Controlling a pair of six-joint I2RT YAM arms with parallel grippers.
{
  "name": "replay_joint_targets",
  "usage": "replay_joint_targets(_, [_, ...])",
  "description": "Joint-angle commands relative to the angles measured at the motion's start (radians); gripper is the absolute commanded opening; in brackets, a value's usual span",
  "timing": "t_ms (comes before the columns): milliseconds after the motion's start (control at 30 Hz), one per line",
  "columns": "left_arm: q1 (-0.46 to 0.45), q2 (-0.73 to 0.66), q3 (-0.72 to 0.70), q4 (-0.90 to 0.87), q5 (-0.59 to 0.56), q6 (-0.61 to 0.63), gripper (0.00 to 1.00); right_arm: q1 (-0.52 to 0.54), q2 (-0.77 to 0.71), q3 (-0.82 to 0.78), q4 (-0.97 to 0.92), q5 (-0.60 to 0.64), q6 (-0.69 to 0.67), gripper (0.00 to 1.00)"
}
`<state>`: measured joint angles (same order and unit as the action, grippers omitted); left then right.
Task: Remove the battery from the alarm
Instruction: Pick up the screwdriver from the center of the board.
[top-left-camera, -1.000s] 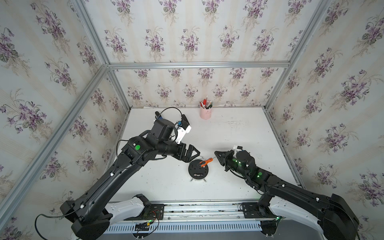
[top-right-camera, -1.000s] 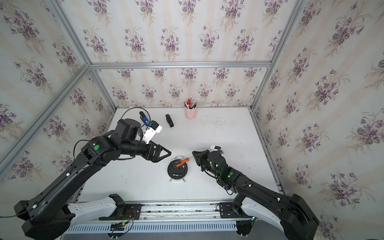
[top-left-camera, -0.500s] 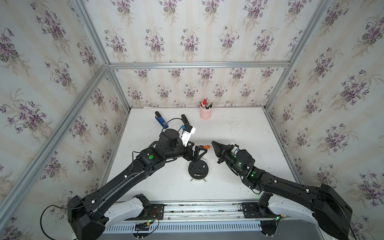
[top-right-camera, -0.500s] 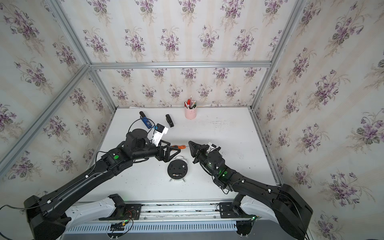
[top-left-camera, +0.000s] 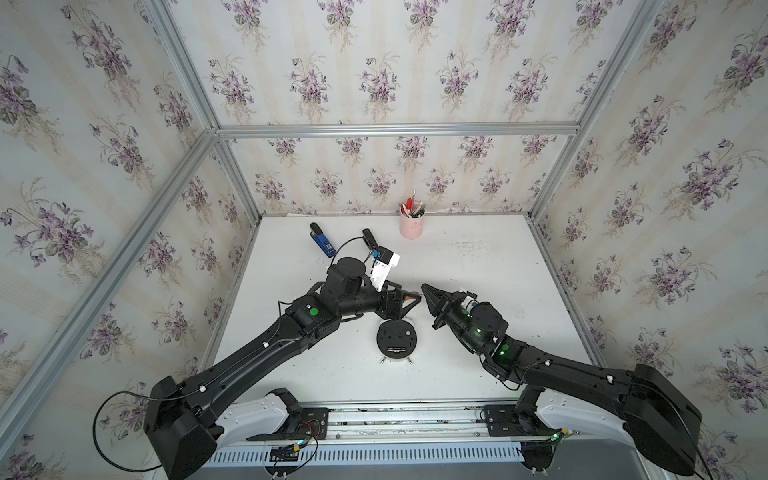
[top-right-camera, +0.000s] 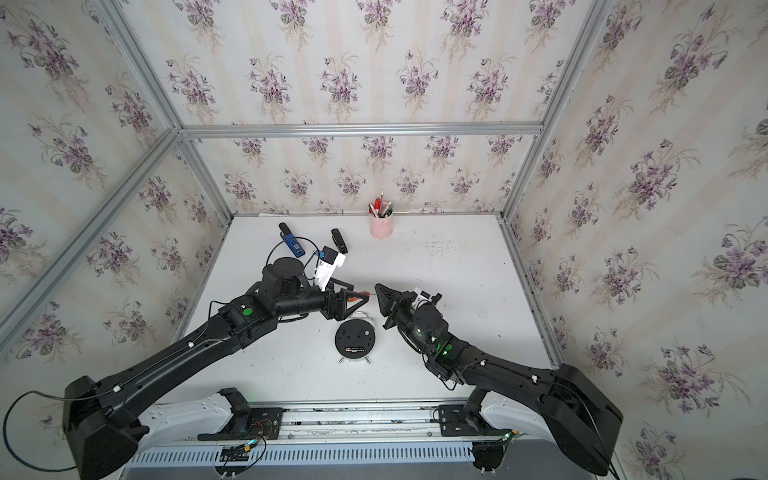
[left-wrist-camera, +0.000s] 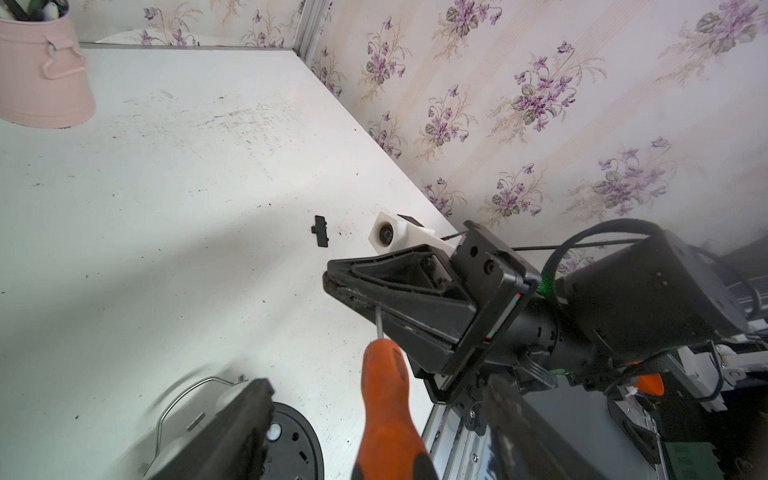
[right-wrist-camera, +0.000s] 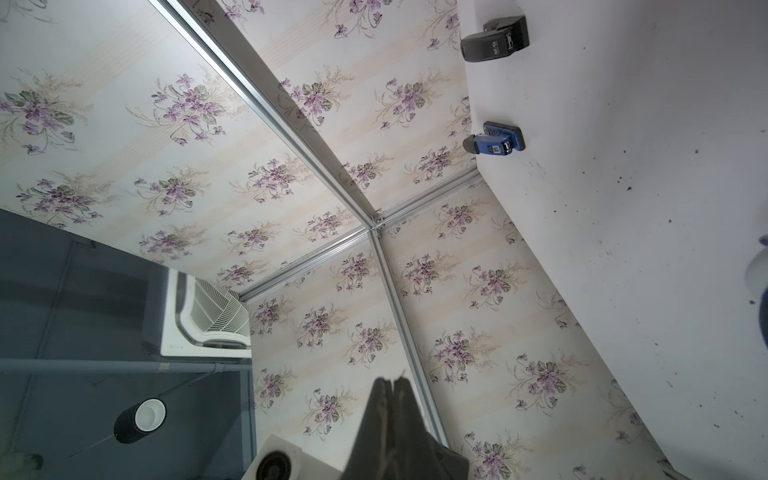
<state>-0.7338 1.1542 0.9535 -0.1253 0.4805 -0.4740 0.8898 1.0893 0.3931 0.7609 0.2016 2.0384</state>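
A: Right end effector clamped shut on the thin metal shaft of the orange-and-black-handled screwdriver. Left end effector open, one finger on each side of the handle, neither touching it. Reads as a mid-air handover

B: Where is the task item?

A: The slim black battery with gold end sits in the slot in the black back of the round white twin-bell alarm. The alarm lies face-down on the white worktop, near both end effectors. Battery not yet out

B: Risks from here?

A: (1) If the right lets go before the left has closed, the screwdriver drops, probably onto or beside the alarm
(2) The handle tapers, so an off-centre pinch could squeeze it out or tilt the tip
(3) Nothing holds the alarm, so prying may slide or rock it, and a freed battery could roll off
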Motion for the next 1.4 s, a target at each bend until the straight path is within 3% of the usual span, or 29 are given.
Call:
replay_joint_targets(0, [-0.004,0.002,-0.01,0.048,0.043,-0.01,0.8,0.0,-0.006,-0.005,0.019,0.019,0.019,0.0])
replay_joint_targets(167, [-0.007,0.011,-0.021,0.045,0.048,-0.006,0.8,0.0,0.01,-0.002,0.032,0.002,0.017,0.0])
replay_joint_targets(233, [-0.007,0.018,-0.017,0.043,0.043,-0.005,0.75,0.0,0.023,0.0,0.044,-0.008,0.016,0.0])
replay_joint_targets(333, [-0.009,0.035,0.001,0.023,0.037,0.001,0.56,0.0,0.036,0.001,0.054,-0.021,0.016,0.0])
replay_joint_targets(533, [-0.009,0.051,0.01,0.008,0.029,0.007,0.1,-0.001,0.056,-0.01,0.1,-0.026,0.023,0.0])
replay_joint_targets(567, [-0.011,0.051,0.008,0.009,0.027,0.006,0.07,0.0,0.057,-0.011,0.099,-0.026,0.025,0.0])
replay_joint_targets(800, [-0.011,0.032,0.006,-0.009,0.013,0.008,0.03,-0.001,0.105,-0.003,0.151,-0.063,0.018,0.0])
replay_joint_targets(900, [-0.012,0.011,0.031,-0.093,0.033,0.03,0.02,-0.029,0.105,0.007,0.149,-0.126,-0.051,0.51])
replay_joint_targets(967, [-0.011,-0.027,0.059,-0.225,0.032,0.087,0.02,-0.083,0.041,0.028,-0.028,-0.205,-0.141,0.73])
replay_joint_targets(1033, [-0.011,-0.073,0.082,-0.369,0.013,0.152,0.01,-0.143,-0.051,0.055,-0.244,-0.255,-0.242,0.81])
replay_joint_targets(1167, [-0.011,-0.18,0.1,-0.588,-0.033,0.233,0.01,-0.278,-0.227,0.111,-0.613,-0.292,-0.431,0.87])
replay_joint_targets(1267, [-0.011,-0.227,0.09,-0.653,-0.048,0.252,0.01,-0.388,-0.249,0.128,-0.684,-0.39,-0.511,0.86])
replay_joint_targets(1367, [-0.011,-0.248,0.075,-0.666,-0.052,0.271,0.0,-0.407,-0.197,0.159,-0.719,-0.467,-0.59,0.85])
